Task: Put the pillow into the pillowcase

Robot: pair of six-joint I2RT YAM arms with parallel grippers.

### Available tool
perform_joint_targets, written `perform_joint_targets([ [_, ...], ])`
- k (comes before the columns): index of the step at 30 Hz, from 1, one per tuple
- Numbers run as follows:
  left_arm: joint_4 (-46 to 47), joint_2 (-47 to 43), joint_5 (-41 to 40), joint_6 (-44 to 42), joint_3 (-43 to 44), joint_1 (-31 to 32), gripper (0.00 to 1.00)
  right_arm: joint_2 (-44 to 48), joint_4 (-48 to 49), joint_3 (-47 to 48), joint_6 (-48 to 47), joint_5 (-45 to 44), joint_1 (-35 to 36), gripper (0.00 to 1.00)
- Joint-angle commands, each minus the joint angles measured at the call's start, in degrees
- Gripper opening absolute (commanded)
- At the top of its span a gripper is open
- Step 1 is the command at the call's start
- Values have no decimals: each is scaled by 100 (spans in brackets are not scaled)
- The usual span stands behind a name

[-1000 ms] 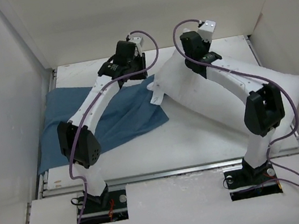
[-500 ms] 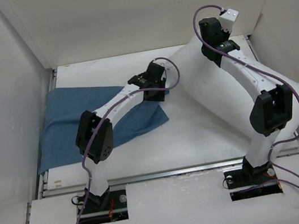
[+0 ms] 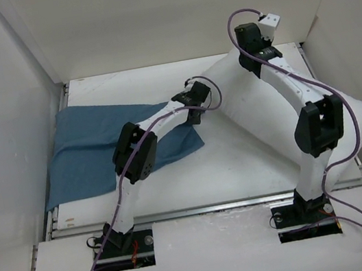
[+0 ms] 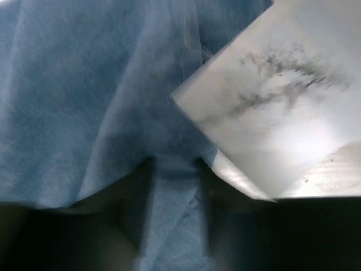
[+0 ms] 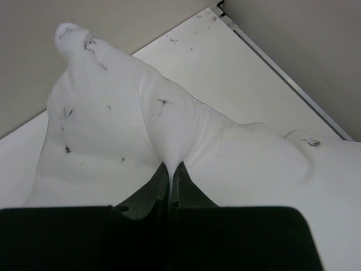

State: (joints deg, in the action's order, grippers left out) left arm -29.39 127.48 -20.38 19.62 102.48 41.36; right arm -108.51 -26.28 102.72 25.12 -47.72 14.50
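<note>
Right pincer (image 5: 169,169), clamped on the pillow (image 3: 245,100) at right, has hoisted its far corner, while left pincer (image 4: 175,186), grip unclear, has reached the right edge of the pillowcase (image 3: 86,148), readying insertion.

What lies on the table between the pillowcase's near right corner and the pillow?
Nothing: the top view shows bare white table between pillowcase and pillow there.

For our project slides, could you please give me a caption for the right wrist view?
Right gripper shut on a pinched fold of the white pillow, its corner raised over the table.
</note>
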Motion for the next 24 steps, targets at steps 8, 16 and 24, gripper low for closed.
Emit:
perform_joint_targets([
  [8, 169, -153, -422, -168, 459, -6, 0, 111, 27, 196, -87, -88, -123, 0],
  [16, 829, -663, 272, -626, -211, -6, 32, 286, -35, 82, 45, 614, -571, 0],
  [24, 715, -188, 272, -696, 149, 47, 52, 339, -35, -41, 45, 677, -571, 0],
])
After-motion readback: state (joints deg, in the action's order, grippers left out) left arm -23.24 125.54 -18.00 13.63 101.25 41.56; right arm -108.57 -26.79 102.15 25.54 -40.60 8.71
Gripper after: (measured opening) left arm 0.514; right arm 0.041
